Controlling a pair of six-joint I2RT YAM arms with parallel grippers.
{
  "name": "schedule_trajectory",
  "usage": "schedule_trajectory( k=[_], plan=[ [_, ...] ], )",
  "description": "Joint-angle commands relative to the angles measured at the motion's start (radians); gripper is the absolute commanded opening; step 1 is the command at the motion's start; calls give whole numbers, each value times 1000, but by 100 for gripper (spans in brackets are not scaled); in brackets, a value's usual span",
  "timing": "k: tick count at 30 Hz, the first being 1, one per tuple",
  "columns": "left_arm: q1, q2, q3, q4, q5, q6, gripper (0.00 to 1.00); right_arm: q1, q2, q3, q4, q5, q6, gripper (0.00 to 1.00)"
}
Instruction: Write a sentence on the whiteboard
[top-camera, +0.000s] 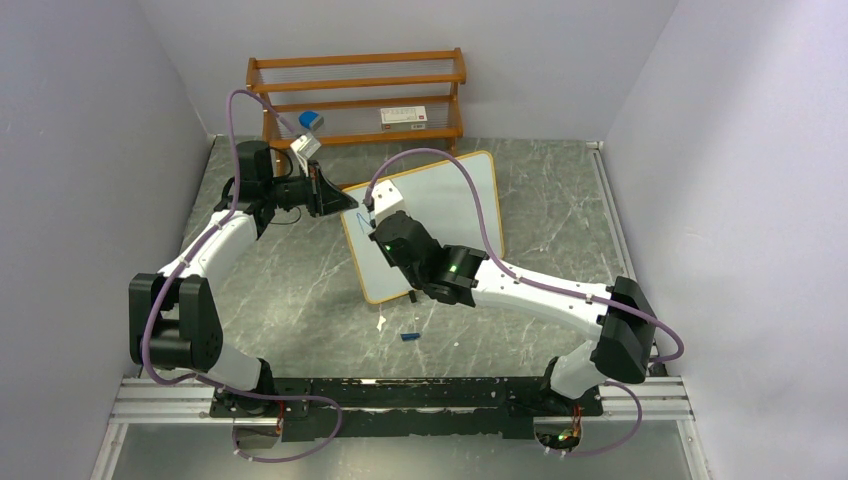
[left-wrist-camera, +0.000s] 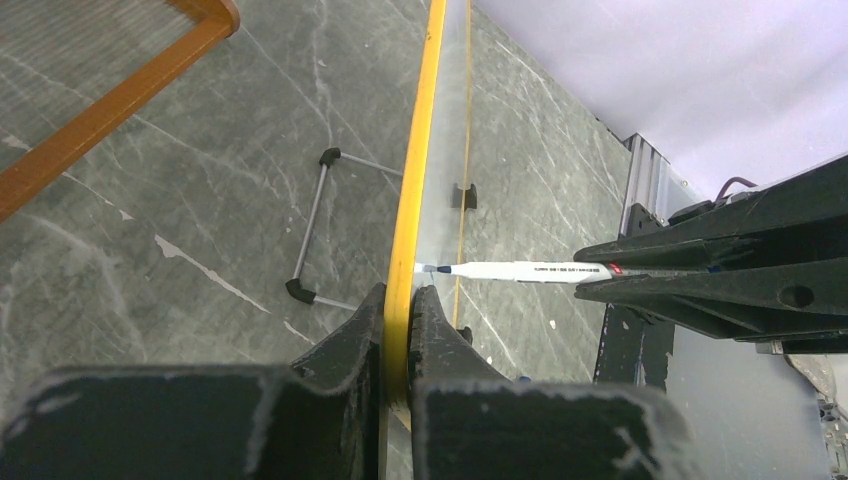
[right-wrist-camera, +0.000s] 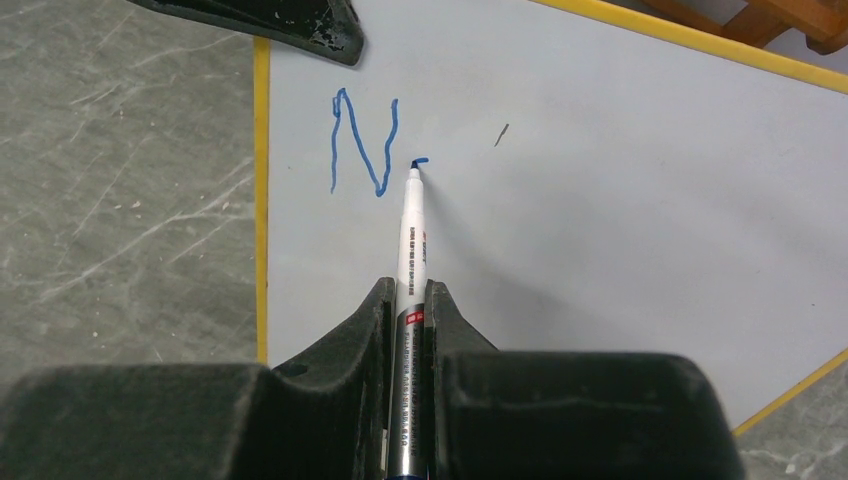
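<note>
The left gripper (left-wrist-camera: 400, 305) pinches the edge of the yellow-framed white whiteboard (right-wrist-camera: 620, 240); the right gripper (right-wrist-camera: 410, 300) clamps a slim white marker (right-wrist-camera: 411, 225) (tip on the board) beside a blue handwritten "N" (right-wrist-camera: 360, 145).

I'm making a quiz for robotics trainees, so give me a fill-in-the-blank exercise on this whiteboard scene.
1. The left gripper is shut on the whiteboard's yellow ____.
2. The right gripper is shut on a ____ whose tip touches the whiteboard.
3. The only finished letter is a blue ____.
Missing words: frame; marker; N.
</note>
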Motion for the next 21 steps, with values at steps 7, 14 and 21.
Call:
schedule_trajectory(
  k=[7, 14, 21],
  plan=[
    [-32, 47, -29, -97, -118, 143, 5, -8, 12, 14, -48, -22, 26, 0],
    [-32, 49, -27, -100, -117, 145, 5, -8, 6, 3, -69, -17, 37, 0],
    [-32, 50, -27, -101, -118, 145, 5, -8, -1, -7, -81, 7, 40, 0]
  ],
)
